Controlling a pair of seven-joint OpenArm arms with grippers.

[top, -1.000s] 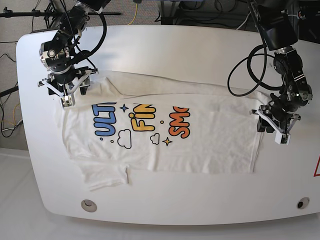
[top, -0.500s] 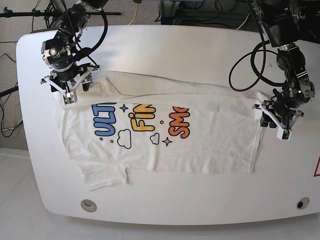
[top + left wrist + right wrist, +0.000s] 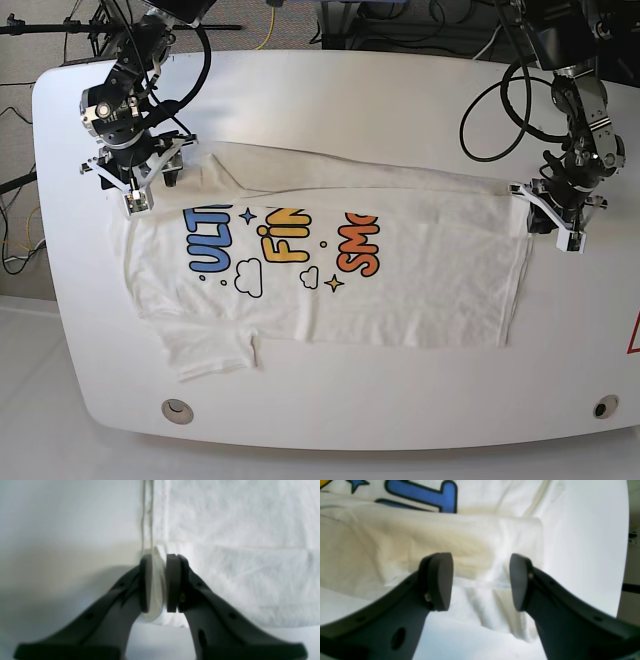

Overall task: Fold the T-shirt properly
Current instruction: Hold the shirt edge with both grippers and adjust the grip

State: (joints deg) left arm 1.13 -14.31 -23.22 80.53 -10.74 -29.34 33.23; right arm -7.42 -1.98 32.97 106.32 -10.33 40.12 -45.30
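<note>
T-shirt [image 3: 400,270] flat on desk [image 3: 330,90] — left gripper [image 3: 158,585] jaws pinch its 3 o'clock hem; right gripper [image 3: 480,582] jaws spread over the 10 o'clock corner.

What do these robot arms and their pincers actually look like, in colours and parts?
Both arms are mostly black with some metal-grey parts, and loose black cables loop alongside them. The left gripper and the right gripper each have a white frame seen from above. Close up, the fingers are dark grey, curved, and end in flat rounded pads.
</note>
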